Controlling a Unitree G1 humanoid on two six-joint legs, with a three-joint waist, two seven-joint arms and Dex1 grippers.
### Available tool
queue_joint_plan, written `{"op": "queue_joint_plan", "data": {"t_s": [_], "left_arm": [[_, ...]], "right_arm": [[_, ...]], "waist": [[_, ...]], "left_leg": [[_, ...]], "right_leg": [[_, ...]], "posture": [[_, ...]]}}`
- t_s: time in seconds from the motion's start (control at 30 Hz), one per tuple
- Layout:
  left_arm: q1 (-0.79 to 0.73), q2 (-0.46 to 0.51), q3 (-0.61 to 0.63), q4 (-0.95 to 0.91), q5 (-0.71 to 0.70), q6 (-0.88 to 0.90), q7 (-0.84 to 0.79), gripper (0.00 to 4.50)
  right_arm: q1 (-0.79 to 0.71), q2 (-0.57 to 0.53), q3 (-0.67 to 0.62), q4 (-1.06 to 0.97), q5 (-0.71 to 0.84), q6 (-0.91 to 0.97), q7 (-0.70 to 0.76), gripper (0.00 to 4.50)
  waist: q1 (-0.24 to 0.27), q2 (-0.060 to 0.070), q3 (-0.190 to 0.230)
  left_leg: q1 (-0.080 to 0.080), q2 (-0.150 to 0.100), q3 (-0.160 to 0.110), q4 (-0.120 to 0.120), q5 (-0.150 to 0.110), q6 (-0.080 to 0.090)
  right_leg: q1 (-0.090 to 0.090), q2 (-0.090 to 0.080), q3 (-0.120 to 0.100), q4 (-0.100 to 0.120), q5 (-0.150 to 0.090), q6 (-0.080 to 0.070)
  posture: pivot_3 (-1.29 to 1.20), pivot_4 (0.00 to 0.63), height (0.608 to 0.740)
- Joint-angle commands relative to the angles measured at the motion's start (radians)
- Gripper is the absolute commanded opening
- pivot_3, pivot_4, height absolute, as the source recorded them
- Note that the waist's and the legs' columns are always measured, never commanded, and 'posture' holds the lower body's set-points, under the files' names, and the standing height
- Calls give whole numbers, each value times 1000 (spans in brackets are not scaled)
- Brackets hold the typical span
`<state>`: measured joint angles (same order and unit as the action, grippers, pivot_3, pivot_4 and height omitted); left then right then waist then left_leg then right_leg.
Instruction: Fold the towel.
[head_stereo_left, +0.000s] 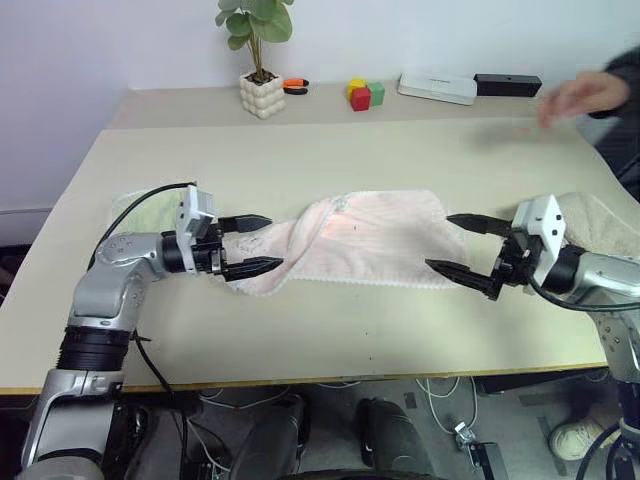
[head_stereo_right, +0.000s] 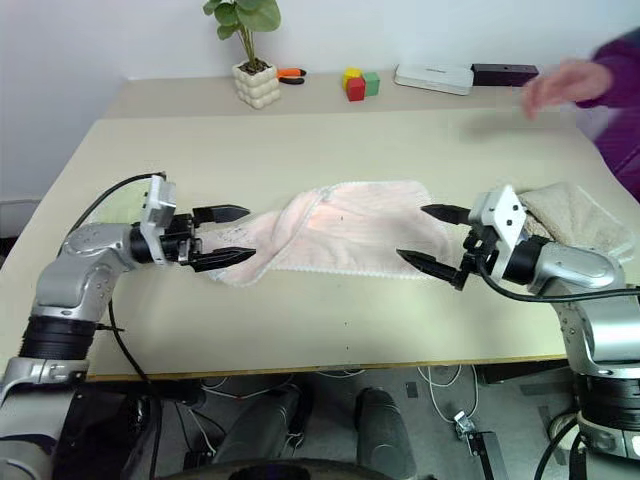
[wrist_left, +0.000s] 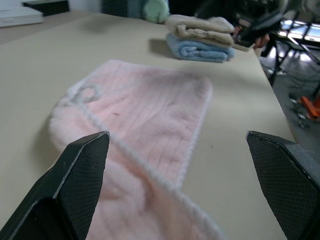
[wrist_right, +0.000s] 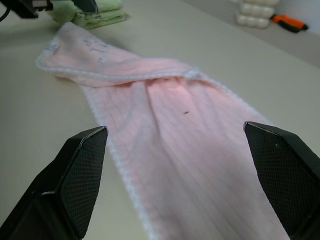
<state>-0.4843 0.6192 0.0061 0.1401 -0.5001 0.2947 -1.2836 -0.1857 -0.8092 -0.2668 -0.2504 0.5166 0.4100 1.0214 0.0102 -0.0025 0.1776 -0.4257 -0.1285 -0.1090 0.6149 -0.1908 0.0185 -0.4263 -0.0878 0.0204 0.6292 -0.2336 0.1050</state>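
1. One pale pink towel (head_stereo_left: 350, 240) lies stretched across the middle of the beige table (head_stereo_left: 330, 330), its left end twisted and folded over itself, its white scalloped edge running along the near side.

2. Two grippers flank the pink towel, one at each end. The left gripper (head_stereo_left: 254, 243) points level toward the towel's bunched left end, its two black fingers (wrist_left: 80, 172) spread wide; the cloth lies just between and below the tips, with nothing clamped.

3. The right gripper (head_stereo_left: 463, 245) faces the towel's flat right end, fingers (wrist_right: 82, 170) likewise wide apart. The towel's corner sits near the tips, which reach over the towel's right end in the head views; whether a tip touches the cloth cannot be told.

4. Three other towels share the table: one light-green towel (head_stereo_left: 150, 210) beyond the pink towel's left end, behind the left gripper, and a beige towel (wrist_left: 200, 27) stacked on a light-blue towel (wrist_left: 200, 50) beyond the pink towel's right end.

5. Farther back than the pink towel stand one potted plant (head_stereo_left: 260, 60), one orange-and-black hand tool, three coloured blocks (head_stereo_left: 364, 94), one white box (head_stereo_left: 437, 87) and one black bar (head_stereo_left: 507, 84).

6. One person's hand (head_stereo_left: 585, 98), blurred, hovers over the table's far right corner, well apart from the pink towel.
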Motion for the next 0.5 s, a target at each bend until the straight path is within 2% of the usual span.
{"op": "queue_joint_plan", "data": {"t_s": [0.03, 0.17, 0.37, 0.5], "left_arm": [[-4, 17, -16, 19, 59, -65, -10, 4500], [31, 57, -18, -31, 73, -59, -28, 4500], [57, 173, 24, -36, 62, -78, -115, 4500], [133, 168, 21, -185, 66, -56, -35, 4500]], "right_arm": [[7, -12, -23, -55, 18, 5, -17, 4435], [-30, 4, 8, -27, 16, -5, -21, 4435], [-115, 65, 91, -5, 0, -12, -50, 4435], [-213, 129, 140, 123, -24, -115, -5, 4435]], "waist": [[-2, 0, 0], [-2, 0, 0], [0, -1, 0], [-1, 0, 0]], "left_leg": [[0, 0, 0, 0, 0, 0], [0, 0, 0, -1, 1, 1], [0, 0, 0, 0, 0, 0], [0, 0, 0, -1, 0, 0]], "right_leg": [[0, 0, 0, 0, 0, 0], [-1, 0, 0, 0, 0, 0], [0, 0, 0, 0, 0, 0], [0, 0, 1, -1, 0, 0]], "posture": [[0, 150, 740], [0, 150, 740], [0, 150, 740], [0, 150, 740]]}}
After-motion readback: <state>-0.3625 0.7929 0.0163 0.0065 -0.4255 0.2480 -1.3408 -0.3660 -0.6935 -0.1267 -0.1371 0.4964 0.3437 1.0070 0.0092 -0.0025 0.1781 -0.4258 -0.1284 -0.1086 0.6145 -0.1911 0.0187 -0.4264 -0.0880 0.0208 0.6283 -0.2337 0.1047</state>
